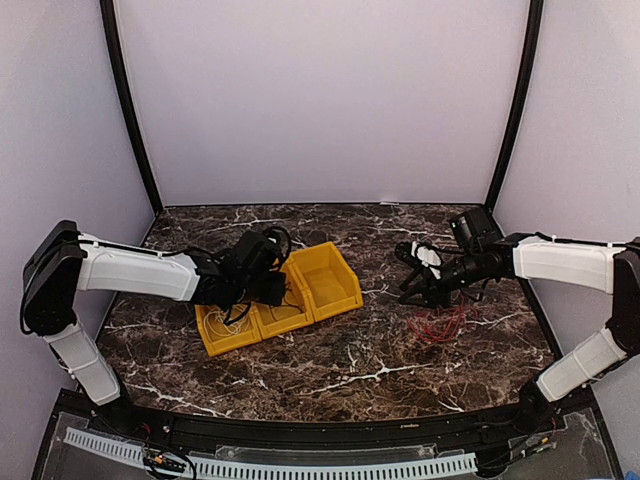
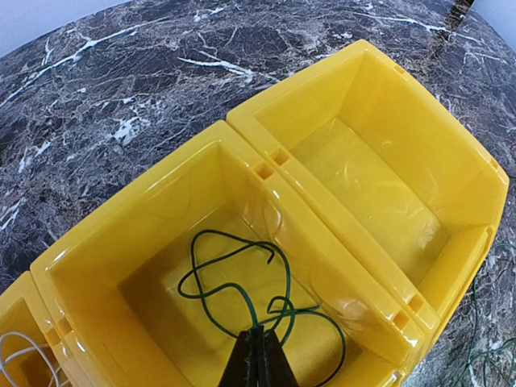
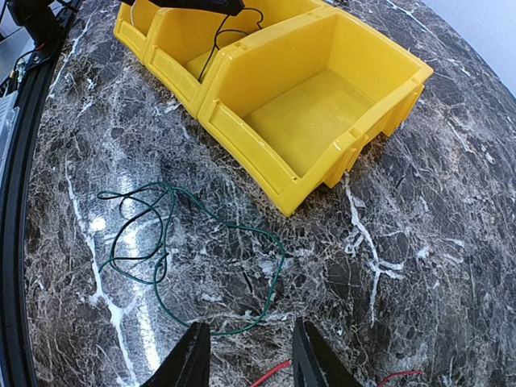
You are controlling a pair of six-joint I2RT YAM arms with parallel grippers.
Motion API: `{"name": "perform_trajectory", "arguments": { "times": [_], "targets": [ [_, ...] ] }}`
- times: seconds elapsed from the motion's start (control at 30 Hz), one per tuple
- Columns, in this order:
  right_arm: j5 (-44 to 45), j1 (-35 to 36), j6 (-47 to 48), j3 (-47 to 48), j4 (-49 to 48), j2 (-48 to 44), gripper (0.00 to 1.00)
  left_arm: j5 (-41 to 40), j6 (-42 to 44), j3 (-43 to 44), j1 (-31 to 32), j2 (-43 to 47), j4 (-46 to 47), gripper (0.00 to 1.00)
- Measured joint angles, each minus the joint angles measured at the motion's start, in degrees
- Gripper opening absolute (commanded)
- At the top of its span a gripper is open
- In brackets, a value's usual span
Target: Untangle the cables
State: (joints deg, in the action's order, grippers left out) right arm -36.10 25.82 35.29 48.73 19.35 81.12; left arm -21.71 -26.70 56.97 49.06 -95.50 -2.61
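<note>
**Top external view:** Three yellow plastic open-topped bins [image 1: 335, 300] stand in a row on the dark marble-patterned table [image 1: 350, 375]. The left gripper [image 1: 265, 292] hangs over the middle one. A thin red cable [image 1: 437, 325] lies in a loose scribble on the table to the right. The right gripper [image 1: 410, 288] is just above and beside it. Whether either claw is spread or closed cannot be made out from here.

**Left wrist view:** The middle bin [image 2: 129, 193] holds a thin dark greenish cable [image 2: 287, 282] curled on its floor. The left gripper [image 2: 258, 332] has its fingers pressed together, pinching that cable at their tips. The right bin [image 2: 419, 137] holds nothing. A thin white cable [image 2: 16, 355] shows in a corner of the left bin [image 2: 24, 298].

**Right wrist view:** The right gripper [image 3: 251, 355] has its fingers spread with nothing between them. A second dark greenish cable [image 3: 164, 234] shows, sprawled on the table [image 3: 419, 242] just in front of the bins. Ends of the red cable [image 3: 270, 372] lie by the fingertips. The right bin [image 3: 314, 121] is bare inside.
</note>
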Motion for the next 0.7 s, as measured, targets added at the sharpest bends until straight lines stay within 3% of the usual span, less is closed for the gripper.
{"name": "perform_trajectory", "arguments": {
  "times": [0.2,0.47,0.7],
  "targets": [
    [0.0,0.0,0.0,0.0,0.0,0.0,0.38,0.4,-0.2,0.1,-0.1,-0.4,-0.5,0.02],
    [0.0,0.0,0.0,0.0,0.0,0.0,0.38,2.2,-1.4,2.6,-0.1,-0.3,-3.8,0.32],
    [0.1,0.0,0.1,0.0,0.1,0.0,0.42,1.6,-1.9,3.9,-0.1,5.8,-8.5,0.42]
  ]
}}
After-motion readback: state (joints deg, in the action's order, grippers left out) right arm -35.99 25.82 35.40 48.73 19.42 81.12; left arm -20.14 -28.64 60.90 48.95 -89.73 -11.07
